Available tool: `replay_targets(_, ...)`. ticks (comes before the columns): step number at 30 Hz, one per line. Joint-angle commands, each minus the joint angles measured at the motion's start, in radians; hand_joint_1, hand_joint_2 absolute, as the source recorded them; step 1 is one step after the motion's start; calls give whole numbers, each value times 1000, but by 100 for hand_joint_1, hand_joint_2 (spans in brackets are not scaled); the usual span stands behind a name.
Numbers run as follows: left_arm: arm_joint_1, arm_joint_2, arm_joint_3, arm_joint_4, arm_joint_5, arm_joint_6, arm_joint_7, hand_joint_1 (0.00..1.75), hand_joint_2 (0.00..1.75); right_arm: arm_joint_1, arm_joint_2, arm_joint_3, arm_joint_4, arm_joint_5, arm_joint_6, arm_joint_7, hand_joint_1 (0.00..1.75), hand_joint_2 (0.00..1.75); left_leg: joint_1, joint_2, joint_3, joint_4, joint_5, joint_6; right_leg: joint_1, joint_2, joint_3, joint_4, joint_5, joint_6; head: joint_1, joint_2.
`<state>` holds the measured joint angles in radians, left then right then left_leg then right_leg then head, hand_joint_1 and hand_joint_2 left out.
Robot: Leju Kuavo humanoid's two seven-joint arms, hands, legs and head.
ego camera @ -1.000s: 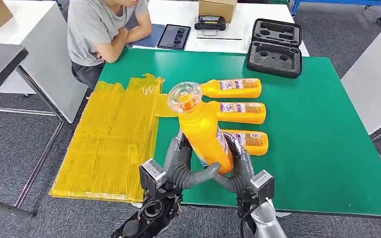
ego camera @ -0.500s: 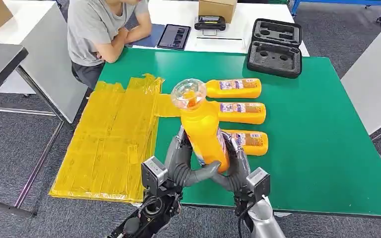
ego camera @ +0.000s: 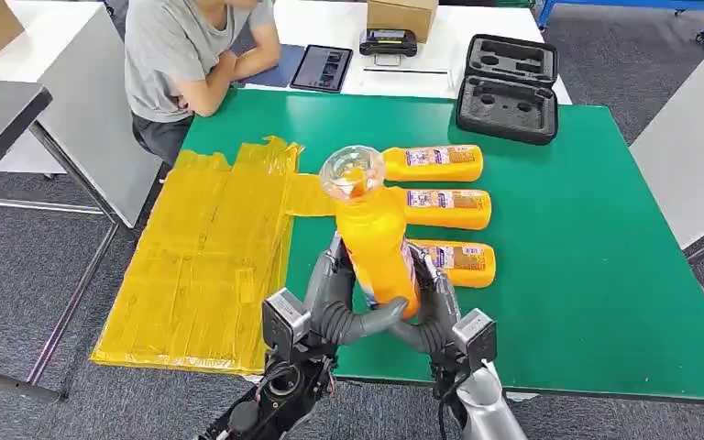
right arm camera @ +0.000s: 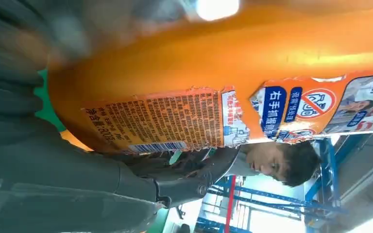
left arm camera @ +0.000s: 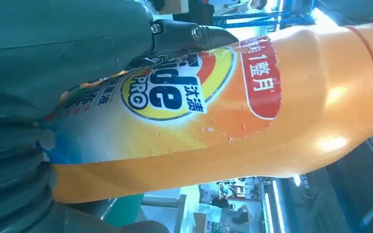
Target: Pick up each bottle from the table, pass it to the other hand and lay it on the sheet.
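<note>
A: Front and centre, the orange bottle (ego camera: 378,252) stands upright above the near edge of the green surface (ego camera: 596,257), clear cap (ego camera: 352,172) on top, tipped a little to the robot's left.

B: And two hands on it! The left hand (ego camera: 332,295) wraps the lower body from one side, the right hand (ego camera: 433,302) clamps it from the other, thumbs meeting under the base.

A: Up close from the left wrist, the label's yellow-and-blue logo (left arm camera: 167,92) sits right beside the grey fingers (left arm camera: 194,35). From the right wrist, the torn back label and barcode (right arm camera: 158,146) lie just above a finger.

B: Behind it, three more bottles lie on their sides in a row: the far bottle (ego camera: 433,162), the middle bottle (ego camera: 445,208) and the near bottle (ego camera: 456,263), the last partly hidden by the held one.

A: The yellow sheet (ego camera: 203,252) spreads over the surface's left part, hanging past the edge.

B: Further out, a black foam case (ego camera: 508,88) at the far edge, and a person in a grey shirt (ego camera: 183,57) seated with folded arms at the far left corner.
</note>
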<state>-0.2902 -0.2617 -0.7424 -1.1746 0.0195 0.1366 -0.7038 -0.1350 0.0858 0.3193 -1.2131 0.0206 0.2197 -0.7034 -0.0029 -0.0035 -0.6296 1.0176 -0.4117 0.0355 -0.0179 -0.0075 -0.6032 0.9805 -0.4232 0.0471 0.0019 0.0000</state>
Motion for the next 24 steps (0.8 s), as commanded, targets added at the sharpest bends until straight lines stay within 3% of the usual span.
replay_targets(1,-28,15,-36,64,5,-14,6,0,175,-36,-5,24,44,-24,21,5,175,175,1,2,6,-1,-2,-2,1,2,5,-1,-1,-2,0,0)
replay_targets(11,-16,19,11,27,10,-45,6,3,175,-28,-15,24,20,-12,23,5,175,175,1,2,5,0,-2,-2,1,2,5,-1,-1,-2,0,0)
replay_targets(12,-15,18,16,27,13,-52,6,52,175,-28,-15,24,19,-14,25,5,175,175,1,2,4,-1,-1,-2,1,2,3,-1,-1,-2,0,0)
replay_targets(13,-12,18,19,19,10,-54,6,119,175,-26,-16,25,15,-14,24,5,175,175,1,2,5,-1,-2,-2,1,2,5,-1,-1,-2,0,0)
replay_targets(14,-11,18,23,16,9,-64,6,133,175,-22,-19,23,9,-19,30,5,175,175,2,3,7,0,-3,-3,2,3,7,-1,-2,-3,0,0)
replay_targets(15,-10,20,23,10,8,-75,6,161,175,-17,-21,20,2,-24,35,5,175,175,1,2,6,0,-3,-2,1,3,5,-1,-2,-3,0,0)
replay_targets(18,-1,22,36,0,11,-93,6,175,175,12,-28,3,-35,-36,50,5,175,175,1,1,4,-1,-2,-2,1,1,3,-1,-1,-2,0,0)
replay_targets(24,3,21,46,-2,20,-119,6,175,175,29,-27,-18,-61,-46,71,5,175,175,1,1,5,-1,-2,-2,1,1,4,-1,-2,-2,0,0)
